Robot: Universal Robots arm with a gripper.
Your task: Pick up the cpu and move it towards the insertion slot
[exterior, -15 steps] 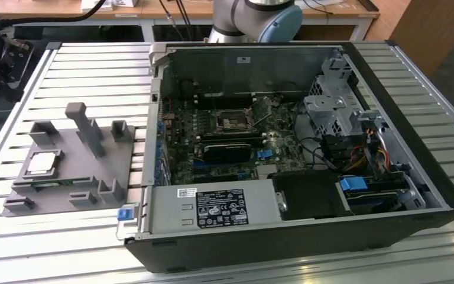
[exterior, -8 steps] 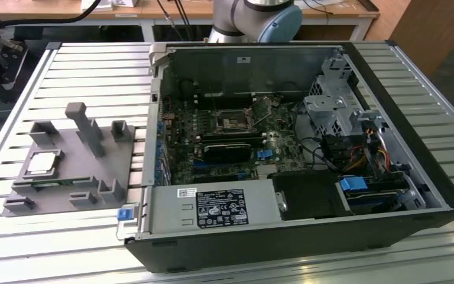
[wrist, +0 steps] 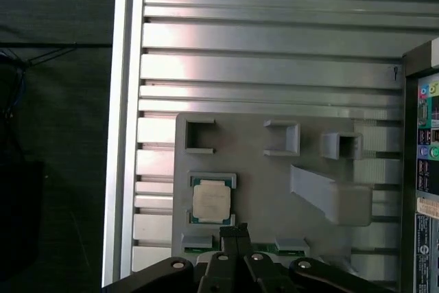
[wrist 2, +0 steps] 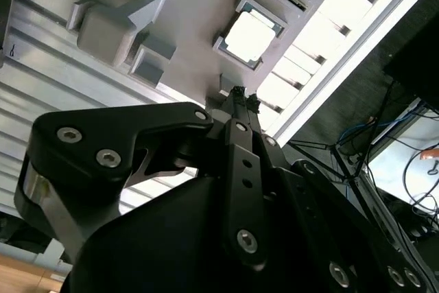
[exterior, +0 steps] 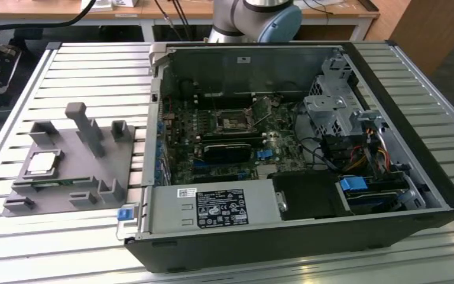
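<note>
I am hovering the closed, empty gripper (wrist: 234, 228) beside the cpu (wrist: 210, 202): a silvery square chip lying in the grey tray (wrist: 267, 197).

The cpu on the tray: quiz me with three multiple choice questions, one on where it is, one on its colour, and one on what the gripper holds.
1. Where does the cpu lie?
A. In the motherboard socket
B. In a recess of the grey tray
C. On the bare slatted table

2. What colour is the cpu's top?
A. Green
B. Black
C. Silvery-white

3. What does the gripper hold?
A. Nothing
B. The cpu
C. A memory stick

Answers:
1 B: raised tray walls frame it in both wrist views.
2 C: its top shines pale against the grey.
3 A: the jaws meet with nothing between them, and the cpu lies apart in the tray.
</note>
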